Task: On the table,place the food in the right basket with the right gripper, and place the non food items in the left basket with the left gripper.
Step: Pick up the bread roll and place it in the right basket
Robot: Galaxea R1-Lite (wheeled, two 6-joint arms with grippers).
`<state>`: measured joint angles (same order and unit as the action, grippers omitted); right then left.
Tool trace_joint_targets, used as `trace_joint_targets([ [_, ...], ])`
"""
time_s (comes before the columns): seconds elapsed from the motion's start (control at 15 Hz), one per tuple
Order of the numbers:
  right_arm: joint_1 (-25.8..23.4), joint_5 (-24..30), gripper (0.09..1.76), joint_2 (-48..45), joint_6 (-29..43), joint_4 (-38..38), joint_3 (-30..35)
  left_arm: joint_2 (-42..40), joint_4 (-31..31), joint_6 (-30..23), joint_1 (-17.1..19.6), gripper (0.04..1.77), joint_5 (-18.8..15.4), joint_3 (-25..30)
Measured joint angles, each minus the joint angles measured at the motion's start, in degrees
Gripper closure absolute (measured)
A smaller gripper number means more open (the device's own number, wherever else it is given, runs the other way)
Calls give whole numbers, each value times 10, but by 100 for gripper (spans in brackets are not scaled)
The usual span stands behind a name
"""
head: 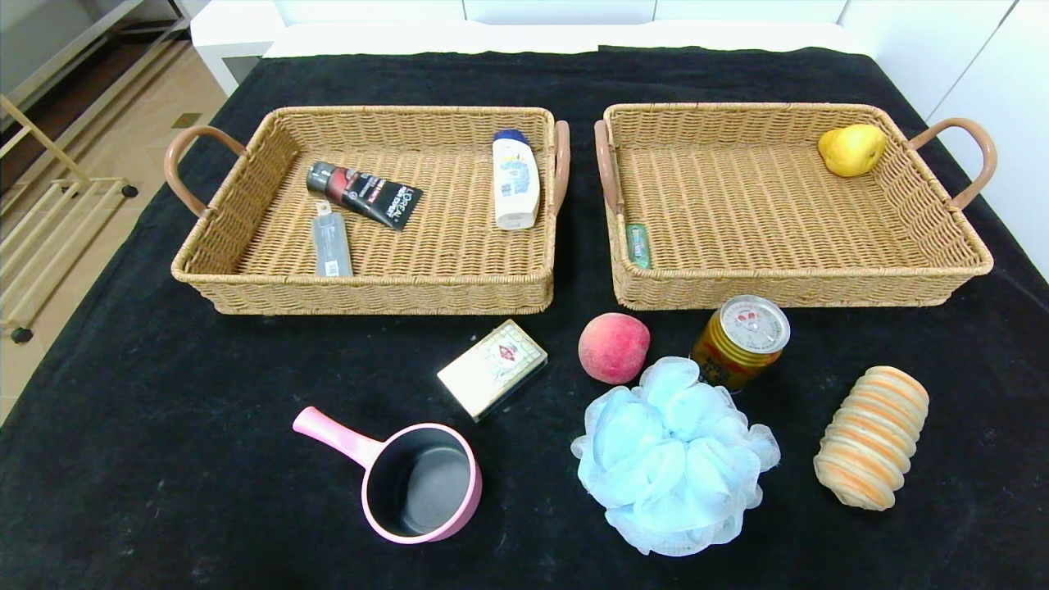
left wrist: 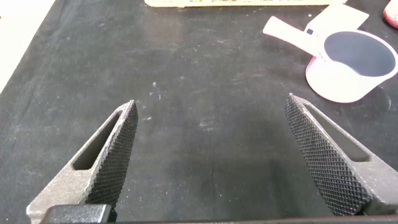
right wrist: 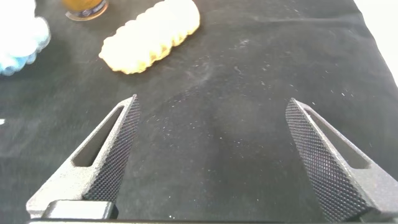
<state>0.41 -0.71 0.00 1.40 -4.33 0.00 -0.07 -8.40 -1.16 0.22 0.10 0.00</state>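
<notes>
While both sets of jaws stand wide and empty over the table (head: 123,426), no item is yet held. The left gripper (left wrist: 211,155) is best lowered over the pink saucepan (head: 422,482), lower centre, rim gripped. The right gripper (right wrist: 211,155) suits the ridged striped roll (head: 872,437), lower right. The woven left basket (head: 246,270) and right basket (head: 942,270) lie across the upper half.

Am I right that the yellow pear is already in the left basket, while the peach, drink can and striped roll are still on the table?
Not quite: the head view shows the yellow pear in the right basket, in its far corner. The peach, drink can and striped roll are indeed still on the table.
</notes>
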Motion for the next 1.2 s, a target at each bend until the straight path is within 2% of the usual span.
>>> trace_joint_targets([
  [0.4,-1,-3,14,1,6,14,0,0,4,13,-1,9,-2,0],
  [0.53,-1,4,14,9,15,25,-17,1,4,23,-1,9,-16,0],
  [0.6,-1,19,14,21,22,33,-45,7,7,19,-1,9,-32,-5],
  [0.73,2,46,14,56,28,42,-89,38,7,1,-1,9,-64,-41],
  [0.93,13,81,14,139,29,45,-157,135,-2,-10,-17,9,-107,-116],
  [1.2,29,108,14,289,28,8,-246,296,-32,-7,-83,9,-149,-221],
])
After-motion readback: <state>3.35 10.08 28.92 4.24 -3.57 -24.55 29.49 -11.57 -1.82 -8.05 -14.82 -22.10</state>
